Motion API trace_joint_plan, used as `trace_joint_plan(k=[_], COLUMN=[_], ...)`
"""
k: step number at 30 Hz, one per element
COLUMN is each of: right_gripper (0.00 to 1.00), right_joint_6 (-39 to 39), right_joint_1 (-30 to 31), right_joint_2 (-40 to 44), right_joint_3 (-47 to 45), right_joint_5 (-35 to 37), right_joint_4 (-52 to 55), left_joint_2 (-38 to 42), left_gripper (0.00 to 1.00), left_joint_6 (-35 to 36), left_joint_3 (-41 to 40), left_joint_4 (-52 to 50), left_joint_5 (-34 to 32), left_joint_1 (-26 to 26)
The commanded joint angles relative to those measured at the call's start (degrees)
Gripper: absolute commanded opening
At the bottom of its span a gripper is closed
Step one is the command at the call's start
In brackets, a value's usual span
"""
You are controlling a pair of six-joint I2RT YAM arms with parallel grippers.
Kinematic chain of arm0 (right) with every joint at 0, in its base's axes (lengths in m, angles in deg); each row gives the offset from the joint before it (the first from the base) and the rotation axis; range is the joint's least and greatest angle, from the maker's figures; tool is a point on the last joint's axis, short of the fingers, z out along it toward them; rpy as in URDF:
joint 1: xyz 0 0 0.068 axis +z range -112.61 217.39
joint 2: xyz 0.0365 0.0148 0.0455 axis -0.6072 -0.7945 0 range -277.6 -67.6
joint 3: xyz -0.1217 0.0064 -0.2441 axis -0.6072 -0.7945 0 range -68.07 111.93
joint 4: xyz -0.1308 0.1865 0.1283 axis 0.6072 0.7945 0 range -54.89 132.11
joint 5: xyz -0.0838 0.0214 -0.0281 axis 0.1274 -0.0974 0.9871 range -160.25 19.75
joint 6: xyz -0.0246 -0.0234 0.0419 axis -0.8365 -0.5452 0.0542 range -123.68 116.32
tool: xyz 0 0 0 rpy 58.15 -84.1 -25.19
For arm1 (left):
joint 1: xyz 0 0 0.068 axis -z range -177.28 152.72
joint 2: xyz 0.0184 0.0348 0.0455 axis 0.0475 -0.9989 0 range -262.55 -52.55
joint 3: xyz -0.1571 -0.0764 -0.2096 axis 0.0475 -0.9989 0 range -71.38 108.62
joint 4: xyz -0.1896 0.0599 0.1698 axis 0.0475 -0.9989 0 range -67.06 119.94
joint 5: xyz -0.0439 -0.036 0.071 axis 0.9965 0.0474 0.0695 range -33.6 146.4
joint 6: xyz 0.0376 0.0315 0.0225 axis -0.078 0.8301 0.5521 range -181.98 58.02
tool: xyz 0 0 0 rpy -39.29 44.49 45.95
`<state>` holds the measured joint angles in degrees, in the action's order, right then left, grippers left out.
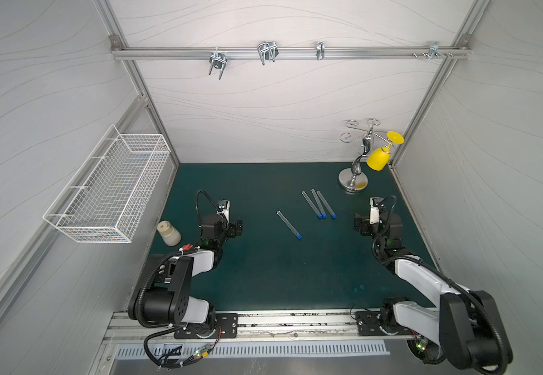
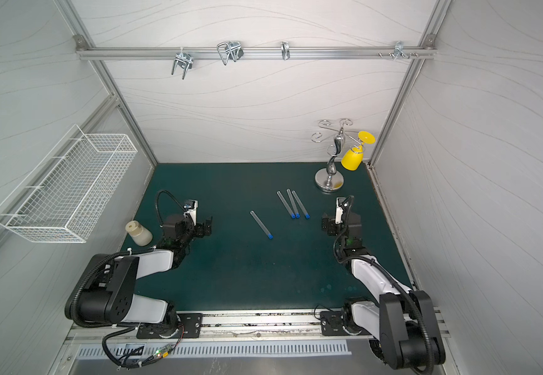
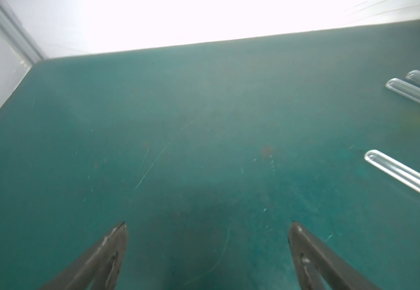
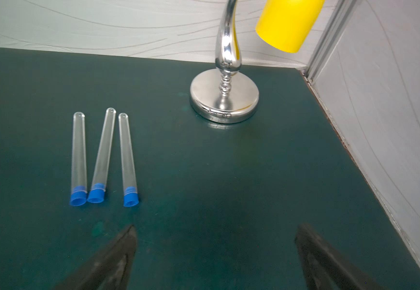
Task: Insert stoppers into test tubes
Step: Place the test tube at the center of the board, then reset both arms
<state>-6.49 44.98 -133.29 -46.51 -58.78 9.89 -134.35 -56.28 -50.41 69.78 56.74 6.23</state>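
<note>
Four clear test tubes lie on the green mat, each with a blue stopper in its near end. Three lie side by side (image 1: 318, 204) (image 2: 292, 204), with their stoppers (image 4: 78, 197) (image 4: 96, 194) (image 4: 130, 198) sharp in the right wrist view. A single tube (image 1: 289, 224) (image 2: 261, 224) with its stopper (image 1: 299, 237) lies apart at mid-mat, and its rounded end (image 3: 402, 173) shows in the left wrist view. My left gripper (image 1: 236, 227) (image 3: 207, 226) is open and empty, left of the single tube. My right gripper (image 1: 361, 224) (image 4: 216, 228) is open and empty, right of the three tubes.
A squat cream-capped bottle (image 1: 168, 233) stands at the mat's left edge beside my left arm. A chrome stand (image 1: 354, 181) (image 4: 224, 95) carrying a yellow cup (image 1: 377, 159) occupies the back right corner. A white wire basket (image 1: 108, 188) hangs on the left wall.
</note>
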Motion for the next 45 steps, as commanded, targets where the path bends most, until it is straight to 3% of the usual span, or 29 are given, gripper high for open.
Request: trace_joint_plan(k=[1, 5, 7, 10, 15, 20, 29, 41, 45], right_gripper=[0.99, 0.99, 0.99, 0.99, 0.99, 0.99, 0.99, 0.99, 0.99], right_joint_6=[0.32, -0.78, -1.34, -1.43, -0.98, 2.12, 1.89, 1.3, 0.29], right_joint_1=[-1.27, -1.71, -1.81, -1.91, -1.87, -1.79, -1.93, -1.8, -1.47], right_joint_2=[-2.83, -6.85, -8.45, -9.11, -8.95, -11.56, -15.96, -13.44, -17.2], right_joint_3=[-1.25, -0.59, -0.72, -1.34, -1.85, -5.32, -5.13, -6.4, -6.36], right_joint_5=[-1.33, -2.15, -2.15, -2.53, -2.93, -6.0, -7.85, -8.76, -10.39], right_joint_4=[-9.21, -11.59, -12.85, -14.16, -14.8, -26.07, -29.96, -29.9, -33.09], left_joint_2=[-1.16, -6.86, -5.43, -6.24, -6.53, -6.44, -6.64, -6.6, -6.62], left_gripper=[1.0, 1.0, 1.0, 1.0, 1.0, 1.0, 1.0, 1.0, 1.0], left_joint_6=[-1.55, -2.26, -2.78, -4.29, -4.66, -5.17, -5.95, -5.95, -5.95], left_joint_3=[-0.59, -1.86, 1.15, 3.17, 3.26, 3.64, 4.06, 3.9, 3.98], left_joint_4=[8.93, 18.0, 9.28, 6.73, 6.96, 6.17, 5.66, 5.65, 5.62], left_joint_5=[-2.14, -2.96, -3.02, -3.42, -3.53, -4.56, -6.32, -6.39, -6.34], left_joint_1=[-1.34, -2.19, -2.19, -3.28, -3.51, -3.51, -3.6, -3.6, -3.6])
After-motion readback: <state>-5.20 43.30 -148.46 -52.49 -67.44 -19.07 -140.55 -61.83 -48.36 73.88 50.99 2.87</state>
